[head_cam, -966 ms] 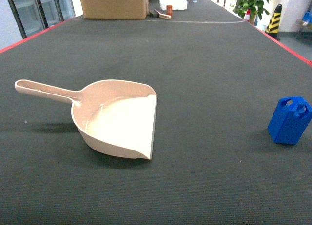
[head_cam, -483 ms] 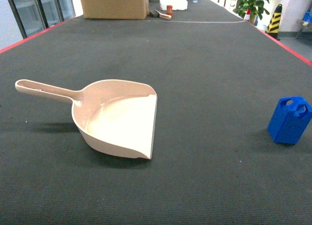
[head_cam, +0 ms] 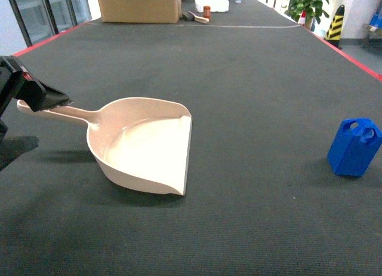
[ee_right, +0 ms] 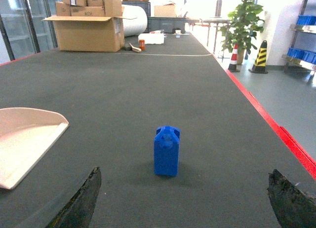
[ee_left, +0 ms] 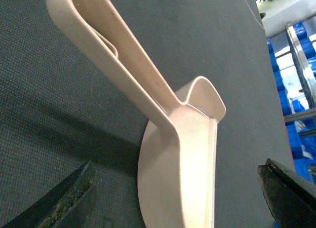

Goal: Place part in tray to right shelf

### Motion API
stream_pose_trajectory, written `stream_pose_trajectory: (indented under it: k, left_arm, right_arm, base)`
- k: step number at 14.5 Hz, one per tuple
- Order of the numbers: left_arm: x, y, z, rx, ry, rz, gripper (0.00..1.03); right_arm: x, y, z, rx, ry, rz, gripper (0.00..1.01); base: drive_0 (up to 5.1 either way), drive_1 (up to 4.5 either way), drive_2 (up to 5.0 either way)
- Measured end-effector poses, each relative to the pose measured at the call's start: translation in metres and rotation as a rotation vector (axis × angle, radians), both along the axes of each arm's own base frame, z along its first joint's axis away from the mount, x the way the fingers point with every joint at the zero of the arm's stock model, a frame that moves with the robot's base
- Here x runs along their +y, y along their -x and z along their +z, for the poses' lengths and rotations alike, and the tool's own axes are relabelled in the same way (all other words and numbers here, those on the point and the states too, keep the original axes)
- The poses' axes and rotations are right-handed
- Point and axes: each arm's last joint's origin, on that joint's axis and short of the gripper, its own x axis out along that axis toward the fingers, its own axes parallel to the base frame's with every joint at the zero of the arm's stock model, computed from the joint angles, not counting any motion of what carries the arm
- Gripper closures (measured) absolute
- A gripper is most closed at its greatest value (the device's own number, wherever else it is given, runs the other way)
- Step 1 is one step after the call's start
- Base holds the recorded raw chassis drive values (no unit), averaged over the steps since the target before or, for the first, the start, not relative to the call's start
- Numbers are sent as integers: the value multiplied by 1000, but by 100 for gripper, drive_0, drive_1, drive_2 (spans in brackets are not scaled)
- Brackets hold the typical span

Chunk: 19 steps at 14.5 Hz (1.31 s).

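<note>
1. The left gripper (head_cam: 36,97) is seen at the end of the tray (head_cam: 143,147) handle in the head view; in the left wrist view its jaws are spread wide to either side of the frame with the handle running between and beyond them, and nothing is held.
2. The right gripper (ee_right: 182,198) is likewise wide open and empty in its wrist view, with the part (ee_right: 167,150) standing upright ahead of it, apart from both fingers.
3. The part is found well to the right of the tray on the mat (head_cam: 250,97) – not in the scoop – so the task is judged to be at its start.
4. A slip is judged likely if the left jaws are closed off-centre on the thin, sloping handle; the tray could be twisted or dragged across the mat.
5. The part is tall for its base, so it could be toppled if it is brushed by one right finger before the other.
6. The surface is a dark ribbed mat edged in red. Beyond it a cardboard box (head_cam: 138,5), a potted plant (ee_right: 242,25) and a striped cone (ee_right: 260,56) are seen – blue crates (ee_left: 301,119) on metal shelving show at the right edge of the left wrist view
</note>
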Motion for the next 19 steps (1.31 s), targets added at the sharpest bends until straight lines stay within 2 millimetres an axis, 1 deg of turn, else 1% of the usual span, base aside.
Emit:
stream_pose_trajectory:
  k: [1,2,4,6,7,8,9,11,13,14,16,17,18,19]
  left_arm:
    - [4,-18,-7,24,32,17,5]
    - [8,-33,-9,15,54,28,5]
    - [11,-60,-15,6,95,38,5]
    - [14,-83,-29,26,151,67,6]
    - [15,-92,-33,25,183,84,20]
    - [16,-96,-34,23,202,98,30]
    - [17,-100,-33,10,229,106,46]
    - [16,-99,-34,8,257,101,67]
    - [14,-93,-37,13,317,102,82]
    - [11,-83,-34,24,362,100,84]
    - [-2,-59,-17,-5,376,36,85]
    - [-9,-49,-10,-18,386,4,85]
    - [-13,-44,-4,-28,392,-12,86]
    - [-24,-34,9,-54,413,-57,86]
  right_arm:
    - [0,0,0,0,0,0,3]
    - [0,0,0,0,0,0,3]
    - [0,0,0,0,0,0,3]
    - [0,0,0,0,0,0,3]
    - [0,0,0,0,0,0,3]
    - [0,0,0,0,0,0,3]
    - [0,0,0,0,0,0,3]
    - [0,0,0,0,0,0,3]
    - [0,0,0,0,0,0,3]
    - [0,0,0,0,0,0,3]
    - [0,0,0,0,0,0,3]
    - [0,0,0,0,0,0,3]
    - [0,0,0,0,0,0,3]
    - [0,0,0,0,0,0,3]
  base:
    - [0,0,0]
    - [0,0,0]
    - [0,0,0]
    - [0,0,0]
    - [0,0,0]
    - [0,0,0]
    - [0,0,0]
    - [0,0,0]
    - [0,0,0]
    - [0,0,0]
    - [0,0,0]
    - [0,0,0]
    - [0,0,0]
    - [0,0,0]
